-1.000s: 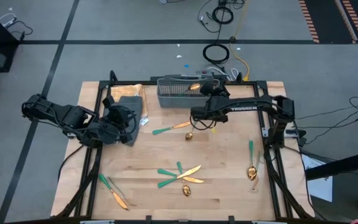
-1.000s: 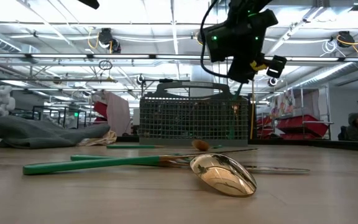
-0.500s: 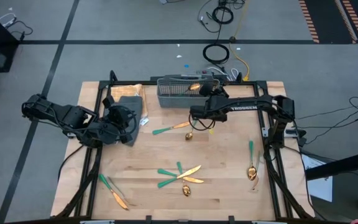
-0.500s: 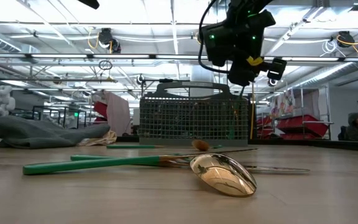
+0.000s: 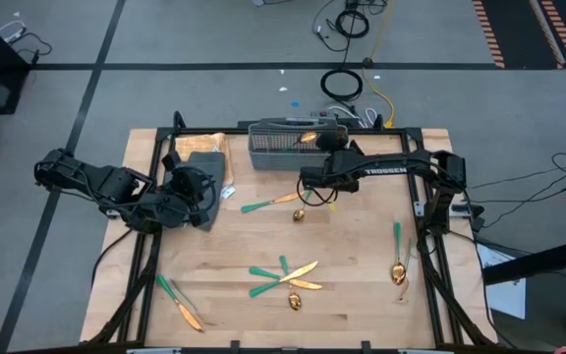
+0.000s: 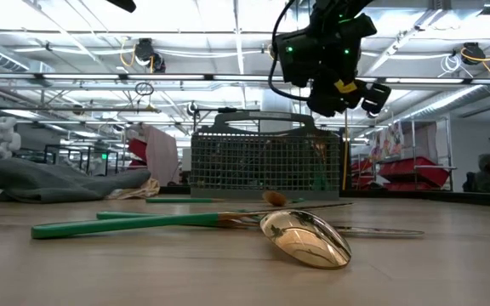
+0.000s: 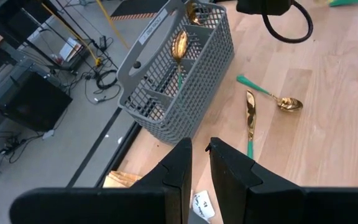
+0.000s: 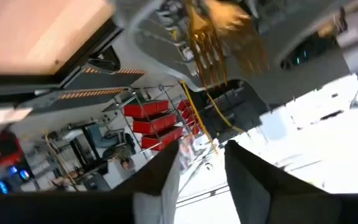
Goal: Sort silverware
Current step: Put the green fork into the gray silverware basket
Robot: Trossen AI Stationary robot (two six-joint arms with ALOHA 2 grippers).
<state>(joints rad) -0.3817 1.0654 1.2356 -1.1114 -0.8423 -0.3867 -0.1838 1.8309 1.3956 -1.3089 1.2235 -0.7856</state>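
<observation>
The grey mesh basket (image 5: pixel 285 145) stands at the table's far edge with gold-headed utensils (image 7: pixel 179 47) upright in it. My right gripper (image 5: pixel 330 147) hovers open above the basket's right end (image 6: pixel 337 100), holding nothing. A blurred gold fork head (image 8: pixel 211 38) shows just beyond its fingers (image 8: pixel 160 180). More green-handled silverware lies flat on the wood: a knife and spoon (image 5: pixel 285 205) near the basket, a cluster (image 5: pixel 285 276) near the middle, a pair (image 5: pixel 179 303) at the near left, and two (image 5: pixel 398 254) at the right. My left gripper (image 5: pixel 207 195) waits, slightly open, over the grey cloth (image 5: pixel 204 162).
The grey folded cloth and a paper scrap (image 7: pixel 201 204) lie at the far left of the table. The basket's tall handle (image 6: pixel 266 127) rises under the right arm. Bare wood lies between the scattered utensils. Cables (image 5: pixel 342 84) lie on the floor beyond the far edge.
My right gripper has sunk a little and tipped slightly. No utensil on the table has moved.
</observation>
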